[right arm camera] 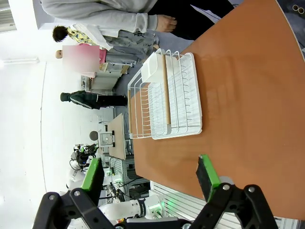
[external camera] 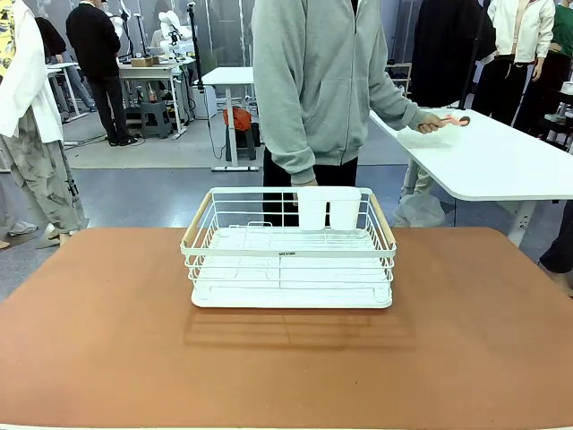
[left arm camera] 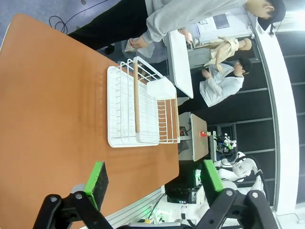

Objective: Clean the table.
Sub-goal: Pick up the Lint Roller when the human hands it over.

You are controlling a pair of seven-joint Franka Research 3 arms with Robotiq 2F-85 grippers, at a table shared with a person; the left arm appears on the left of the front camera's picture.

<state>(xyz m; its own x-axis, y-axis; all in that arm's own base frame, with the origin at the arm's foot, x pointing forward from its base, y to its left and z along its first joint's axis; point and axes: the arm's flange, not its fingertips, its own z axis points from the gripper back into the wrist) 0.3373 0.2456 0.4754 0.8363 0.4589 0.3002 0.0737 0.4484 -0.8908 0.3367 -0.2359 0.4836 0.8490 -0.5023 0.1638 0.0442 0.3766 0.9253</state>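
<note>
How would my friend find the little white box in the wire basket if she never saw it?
Start at the big reddish-brown table. In its middle sits a white wire dish rack with two wooden handles; the small white plastic box sits at its far wall. It alone has solid walls, while the rack's sides are thin wire.

This is a shared lab or workshop hall, not a home. Around the reddish-brown counter (external camera: 286,367) a bare grey floor (external camera: 143,193) holds more work stations. One white-topped counter (external camera: 488,161) stands on a metal leg, another (external camera: 228,76) is farther back, and a cluttered counter (external camera: 152,64) is loaded with gear, with a stool (external camera: 154,116) beneath it. People (external camera: 97,54) stand there, and a loose cable (left arm camera: 59,24) lies on the floor.
</note>
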